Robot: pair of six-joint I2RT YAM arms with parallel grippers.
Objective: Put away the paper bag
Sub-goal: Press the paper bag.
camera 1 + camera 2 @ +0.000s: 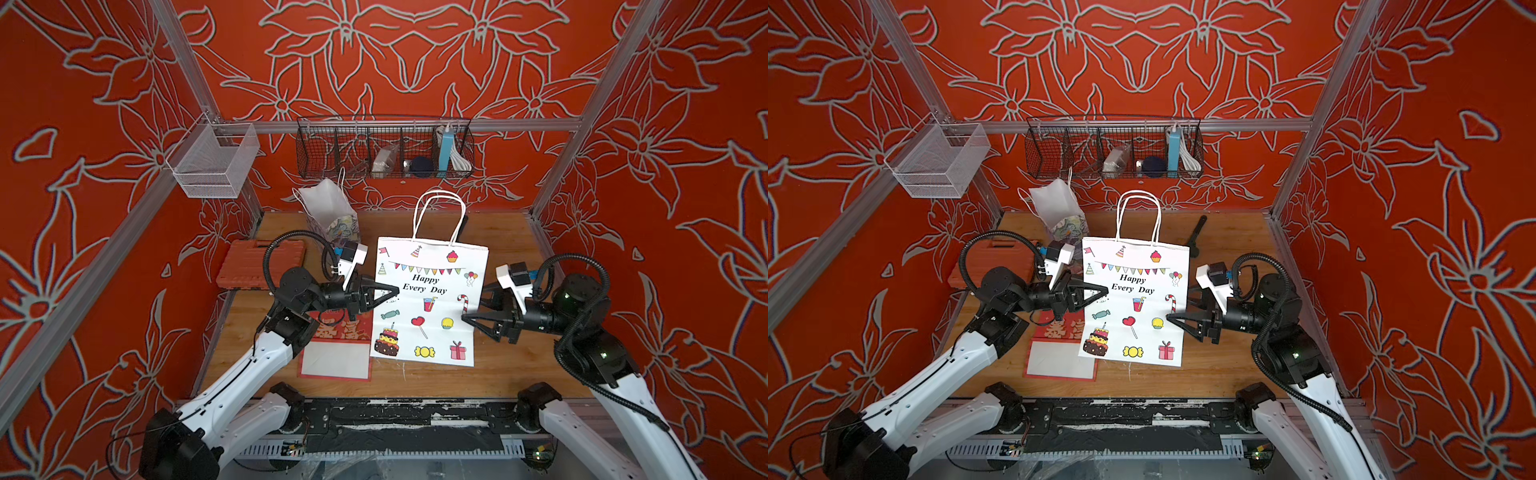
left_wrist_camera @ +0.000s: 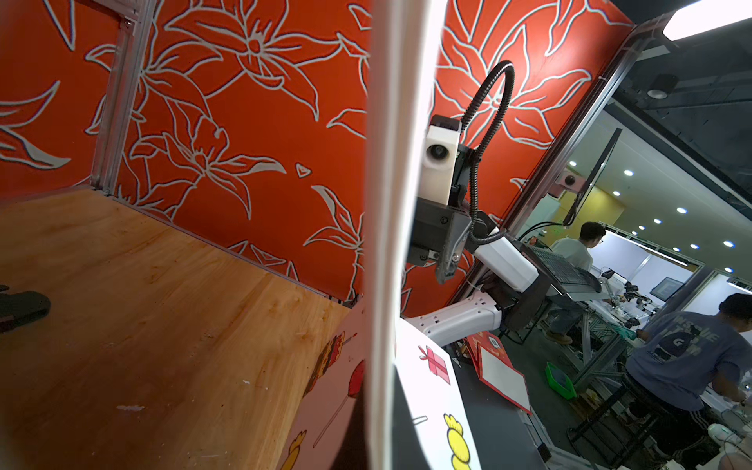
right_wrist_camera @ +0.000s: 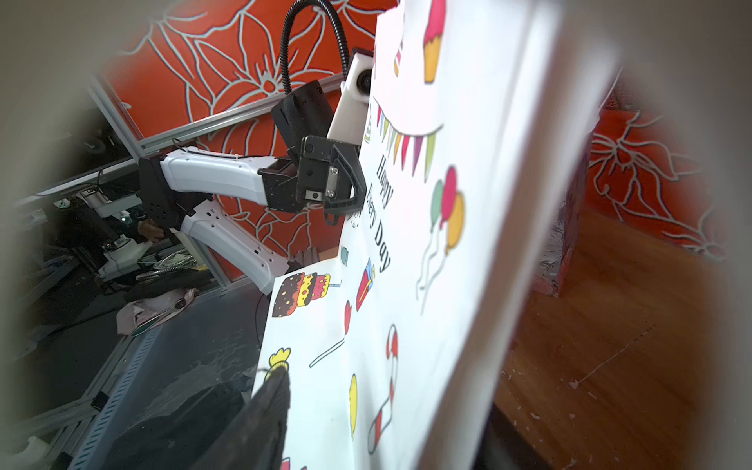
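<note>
Left tool [image 1: 395, 289] clamped on paper bag [image 1: 428, 266], right tool [image 1: 473, 302] parted, handles [image 1: 438, 195] pointing rearward

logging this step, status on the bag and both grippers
Left gripper shut on left edge of Happy Every Day paper bag. Right gripper open, straddling its right edge. Bag folded flat, tilted up between them. Red card by its lower left corner.

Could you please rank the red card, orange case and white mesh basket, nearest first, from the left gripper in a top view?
1. Red card, tabletop, beside left gripper.
2. Orange case, table's left edge.
3. White mesh basket, hanging on frame.
</note>
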